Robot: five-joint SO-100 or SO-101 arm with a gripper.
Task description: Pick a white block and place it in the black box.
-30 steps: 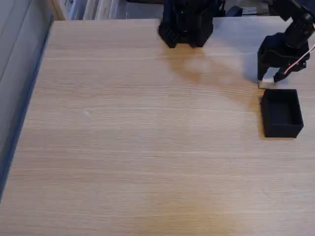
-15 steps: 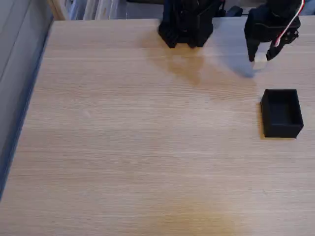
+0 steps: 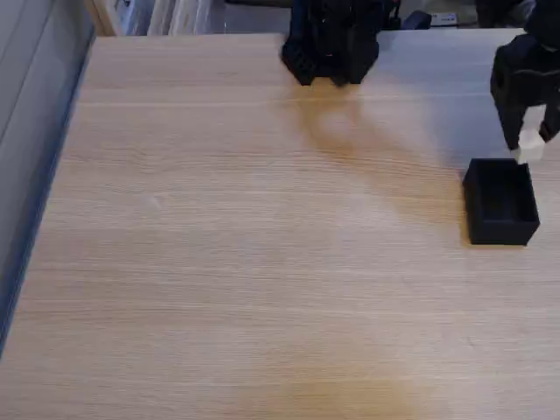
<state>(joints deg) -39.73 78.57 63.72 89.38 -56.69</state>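
Observation:
The black box (image 3: 500, 202) sits open-topped on the wooden table at the right of the fixed view. My black gripper (image 3: 530, 143) hangs at the right edge, just above the box's far right corner. It is shut on the small white block (image 3: 530, 146), which shows between the fingertips, lifted off the table.
The arm's black base (image 3: 331, 39) stands at the table's far edge, centre. The light wooden table (image 3: 262, 262) stretches wide to the left and front. A grey wall or panel (image 3: 35, 105) borders the left side.
The gripper lifted the white block from beside the box's far left corner, rose back toward the base, then swung right and down to above the box's far right corner.

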